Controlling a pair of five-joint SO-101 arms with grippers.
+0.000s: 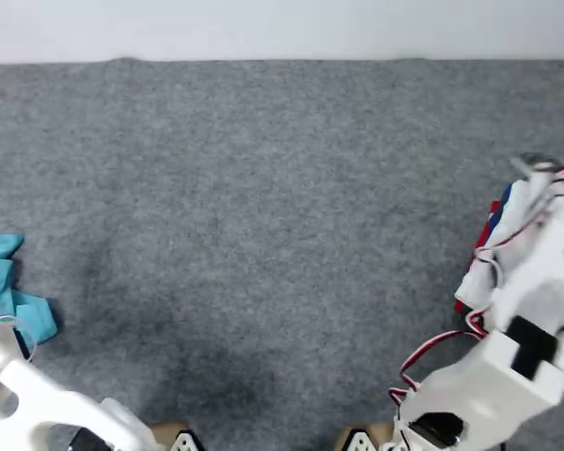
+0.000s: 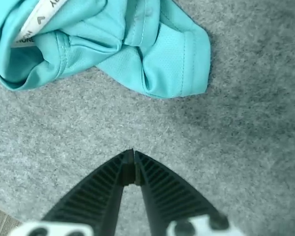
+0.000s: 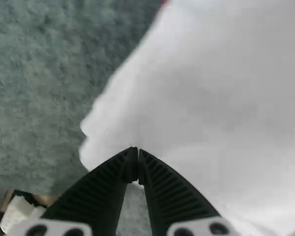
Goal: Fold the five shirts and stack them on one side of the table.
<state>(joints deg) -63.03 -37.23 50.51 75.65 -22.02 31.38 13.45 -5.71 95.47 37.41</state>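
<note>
Obs: left jaws pressed together, empty, hovering over the grey counter [image 1: 282, 188] just short of the crumpled teal shirt [image 2: 113, 44], which lies unfolded at the counter's left edge. Then right jaws: also closed, tips at the border of the white shirt [image 3: 211, 98]; cannot tell whether cloth is pinched. White shirt tops red and blue fabric [image 1: 492, 233] at the right edge, likely the stack side.

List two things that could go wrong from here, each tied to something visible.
1. The left gripper is shut, short of the crumpled teal shirt: it may shove it, not grasp it.
2. The right gripper is shut at the edge of the white shirt, with red cloth under it: a tug may spoil the pile.
</note>
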